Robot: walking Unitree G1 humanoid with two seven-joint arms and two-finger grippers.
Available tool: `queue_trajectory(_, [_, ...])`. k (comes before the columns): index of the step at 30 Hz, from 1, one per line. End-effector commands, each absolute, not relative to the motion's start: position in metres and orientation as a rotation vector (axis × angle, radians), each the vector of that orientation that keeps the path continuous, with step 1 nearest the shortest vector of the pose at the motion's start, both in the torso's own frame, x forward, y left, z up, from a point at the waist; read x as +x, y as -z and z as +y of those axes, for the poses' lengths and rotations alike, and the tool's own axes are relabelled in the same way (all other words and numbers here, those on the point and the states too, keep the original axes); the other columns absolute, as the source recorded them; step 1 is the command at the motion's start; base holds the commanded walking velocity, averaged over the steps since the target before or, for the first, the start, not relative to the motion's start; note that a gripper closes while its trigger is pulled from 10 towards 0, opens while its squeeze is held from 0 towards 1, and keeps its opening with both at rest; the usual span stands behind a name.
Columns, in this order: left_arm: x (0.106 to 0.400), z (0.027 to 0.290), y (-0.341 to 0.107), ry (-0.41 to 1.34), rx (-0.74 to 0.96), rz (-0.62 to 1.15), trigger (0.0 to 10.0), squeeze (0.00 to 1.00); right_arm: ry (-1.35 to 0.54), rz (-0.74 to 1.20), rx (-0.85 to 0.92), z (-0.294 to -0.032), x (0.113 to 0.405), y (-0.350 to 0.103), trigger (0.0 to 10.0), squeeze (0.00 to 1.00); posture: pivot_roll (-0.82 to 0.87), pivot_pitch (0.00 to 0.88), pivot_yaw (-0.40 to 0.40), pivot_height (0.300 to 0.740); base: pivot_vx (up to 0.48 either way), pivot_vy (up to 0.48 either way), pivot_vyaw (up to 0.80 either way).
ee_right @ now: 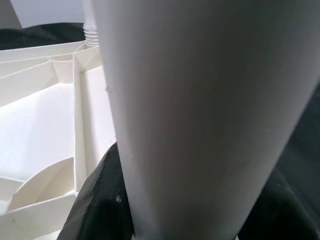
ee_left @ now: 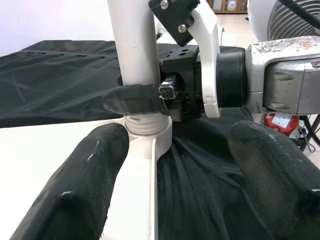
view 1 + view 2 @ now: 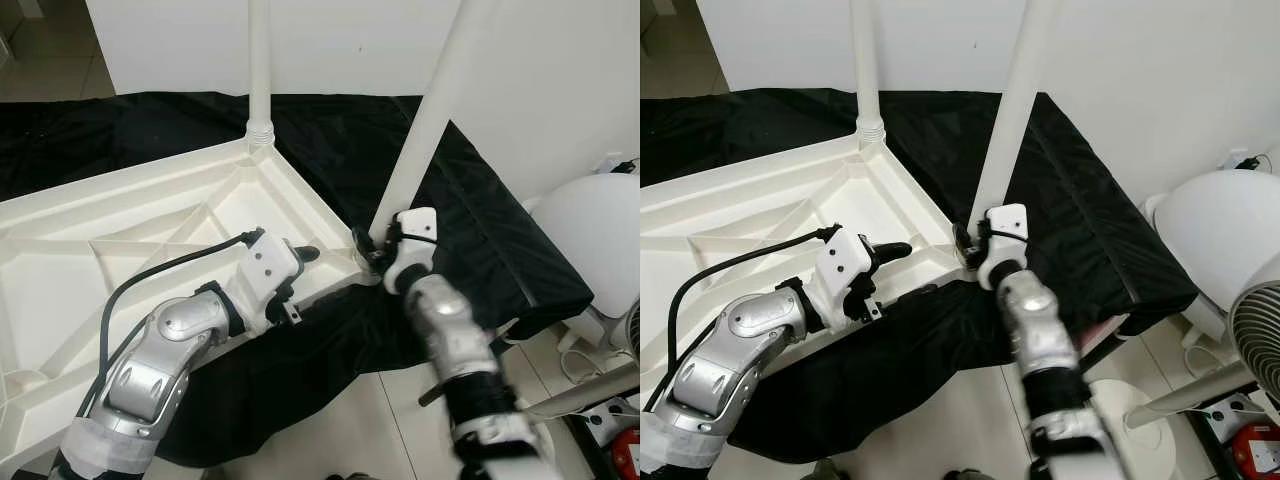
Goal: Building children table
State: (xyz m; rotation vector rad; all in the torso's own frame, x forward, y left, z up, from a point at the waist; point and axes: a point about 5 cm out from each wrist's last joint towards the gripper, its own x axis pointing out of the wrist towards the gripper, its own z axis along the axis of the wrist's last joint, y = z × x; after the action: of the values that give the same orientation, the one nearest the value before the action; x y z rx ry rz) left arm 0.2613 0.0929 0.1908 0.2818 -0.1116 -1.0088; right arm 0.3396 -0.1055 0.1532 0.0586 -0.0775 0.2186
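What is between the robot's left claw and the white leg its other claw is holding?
Just the tabletop's white corner edge; head views show left gripper beside the leg the right gripper holds.

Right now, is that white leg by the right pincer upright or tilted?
Upright: the near leg stands straight in its corner socket, and the far leg stands straight too.

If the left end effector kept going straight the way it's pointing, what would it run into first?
Probably the white table leg at the tabletop's near corner, where the right end effector grips it. Left end effector is open; depth is unclear.
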Motion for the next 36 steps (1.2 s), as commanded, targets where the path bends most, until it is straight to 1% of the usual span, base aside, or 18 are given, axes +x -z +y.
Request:
queue_trajectory(1, [0.261,0.092,-0.19,0.98,0.285,-0.11,10.0,0.0,-0.089,-0.042,0.087,-0.104,0.335,-0.145,10.0,0.0,0.14,0.082,-0.09,0.74,0.0,0.0,0.0])
queue_trajectory(3, [0.261,0.092,-0.19,0.98,0.286,-0.111,10.0,0.0,-0.017,-0.043,0.101,-0.098,0.331,-0.147,10.0,0.0,0.14,0.082,-0.09,0.74,0.0,0.0,0.0])
queue_trajectory(7, [0.261,0.092,-0.191,0.98,0.287,-0.112,10.0,0.0,0.004,-0.04,0.124,-0.094,0.329,-0.148,10.0,0.0,0.14,0.078,-0.09,0.74,0.0,0.0,0.0])
queue_trajectory(11, [0.261,0.092,-0.19,0.982,0.289,-0.112,10.0,0.0,0.024,-0.059,0.11,-0.103,0.331,-0.153,10.0,0.0,0.14,0.075,-0.09,0.74,0.0,0.0,0.0])
queue_trajectory(12, [0.261,0.092,-0.19,0.982,0.288,-0.112,10.0,0.0,0.032,-0.058,0.108,-0.104,0.331,-0.154,10.0,0.63,0.14,0.074,-0.09,0.74,0.0,0.0,0.0])
queue_trajectory(13, [0.261,0.092,-0.19,0.982,0.288,-0.112,10.0,0.0,0.032,-0.058,0.108,-0.104,0.331,-0.154,10.0,0.63,0.14,0.074,-0.09,0.74,0.0,0.0,0.0])
queue_trajectory(14, [0.261,0.092,-0.191,0.982,0.288,-0.113,10.0,0.0,0.024,-0.068,0.116,-0.104,0.33,-0.155,10.0,1.0,0.14,0.074,-0.09,0.74,0.0,0.0,0.0])
queue_trajectory(18, [0.26,0.091,-0.19,0.984,0.287,-0.113,10.0,0.0,0.018,-0.074,0.121,-0.102,0.329,-0.156,10.0,1.0,0.14,0.075,-0.09,0.74,0.0,0.0,0.0])
queue_trajectory(24, [0.261,0.093,-0.191,0.981,0.288,-0.111,10.0,0.0,-0.044,-0.079,0.139,-0.097,0.327,-0.16,10.0,1.0,0.14,0.082,-0.084,0.74,0.0,0.0,0.0])
queue_trajectory(25, [0.26,0.093,-0.191,0.982,0.292,-0.11,10.0,0.0,-0.075,-0.086,0.131,-0.097,0.327,-0.161,10.0,0.0,0.14,0.082,-0.084,0.74,0.0,0.0,0.0])
queue_trajectory(27, [0.26,0.093,-0.191,0.982,0.294,-0.109,10.0,0.0,-0.097,-0.09,0.126,-0.097,0.327,-0.162,10.0,0.0,0.14,0.082,-0.084,0.74,0.0,0.0,0.0])
queue_trajectory(28, [0.262,0.093,-0.192,0.98,0.304,-0.114,10.0,0.0,-0.18,-0.092,0.116,-0.098,0.328,-0.163,10.0,0.0,0.14,0.079,-0.071,0.74,0.0,0.0,0.0])
queue_trajectory(31, [0.263,0.093,-0.191,0.98,0.33,-0.117,10.0,0.0,-0.232,-0.092,0.111,-0.1,0.329,-0.164,10.0,0.0,0.14,0.079,-0.071,0.74,0.0,0.0,0.0])
queue_trajectory(32, [0.263,0.093,-0.191,0.98,0.33,-0.117,10.0,0.0,-0.232,-0.092,0.111,-0.1,0.329,-0.164,10.0,0.0,0.14,0.079,-0.071,0.74,0.0,0.0,0.0])
queue_trajectory(33, [0.264,0.094,-0.192,0.976,0.296,-0.112,10.0,0.0,-0.3,-0.095,0.087,-0.103,0.331,-0.165,10.0,0.0,0.13,0.077,-0.063,0.74,0.0,0.0,0.0])
queue_trajectory(34, [0.264,0.094,-0.192,0.976,0.296,-0.112,10.0,0.0,-0.3,-0.095,0.087,-0.103,0.331,-0.165,10.0,0.0,0.13,0.077,-0.063,0.74,0.0,0.0,0.0])
queue_trajectory(36, [0.264,0.091,-0.192,0.988,0.293,-0.114,10.0,0.0,-0.366,-0.099,0.046,-0.11,0.333,-0.165,10.0,0.0,0.13,0.088,-0.075,0.74,0.0,0.0,0.0])
